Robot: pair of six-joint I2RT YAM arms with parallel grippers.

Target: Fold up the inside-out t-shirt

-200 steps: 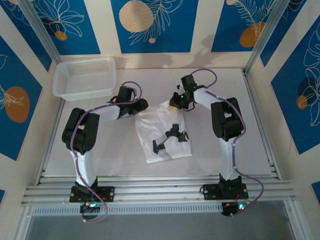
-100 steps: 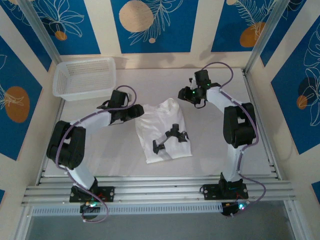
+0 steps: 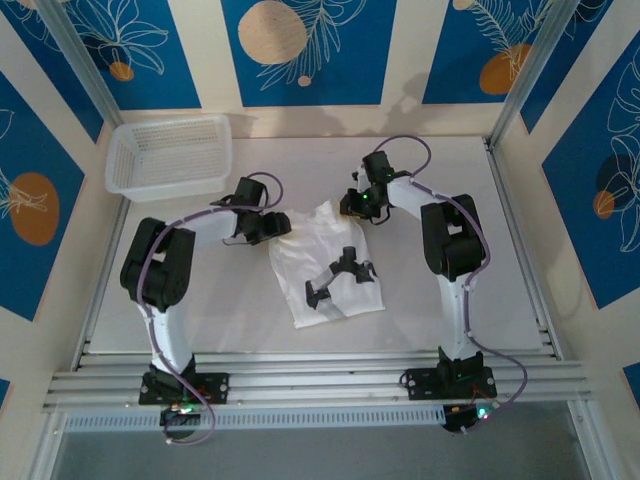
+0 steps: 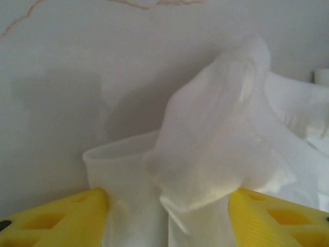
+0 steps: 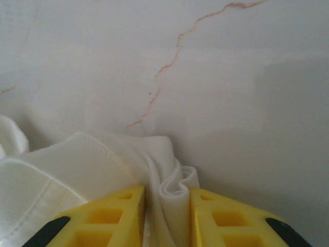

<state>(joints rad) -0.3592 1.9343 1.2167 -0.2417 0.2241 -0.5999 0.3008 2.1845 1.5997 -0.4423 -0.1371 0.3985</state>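
The inside-out t-shirt [image 3: 300, 262] lies loosely spread near the middle of the worktop [image 3: 240, 315], well apart from the white mesh basket [image 3: 168, 156] in the far left corner. The right gripper [image 3: 350, 207] sits at the shirt's far right corner, its jaws nearly together and clamped on a thin fold of cloth. The left gripper [image 3: 273, 226] sits at the far left corner, its jaws fairly wide with a bunched peak of cloth touching both; I cannot tell whether they squeeze it.
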